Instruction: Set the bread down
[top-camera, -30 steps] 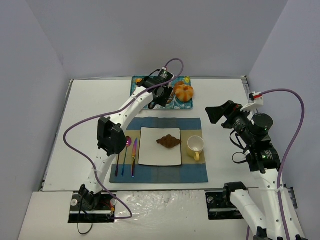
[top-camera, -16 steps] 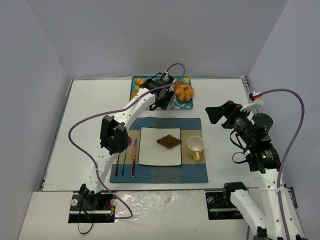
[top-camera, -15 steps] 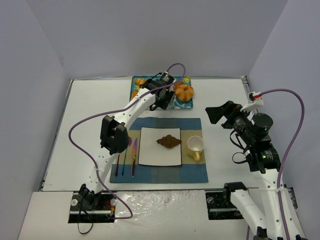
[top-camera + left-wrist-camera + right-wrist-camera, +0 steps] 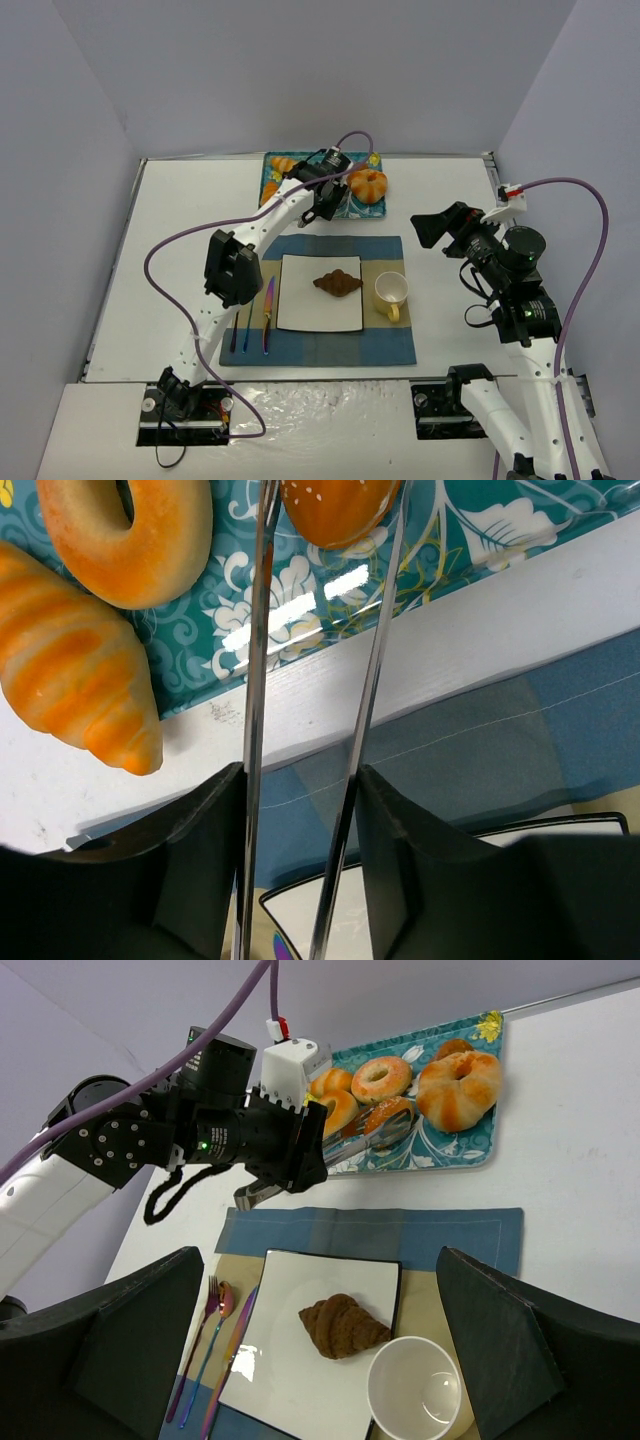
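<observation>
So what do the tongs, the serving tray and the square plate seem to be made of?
The tongs look like polished steel: thin, mirror-bright blades. The tray has a glossy teal floral print, glazed ceramic or melamine, judging by the sharp glare. The plate is smooth white, probably ceramic.

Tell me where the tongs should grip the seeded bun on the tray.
Pinch the bun across its rounded sides, coming from the placemat side as the tongs point. Their blades flank it, and the bagel crowds its left, so keep that blade in the gap.
</observation>
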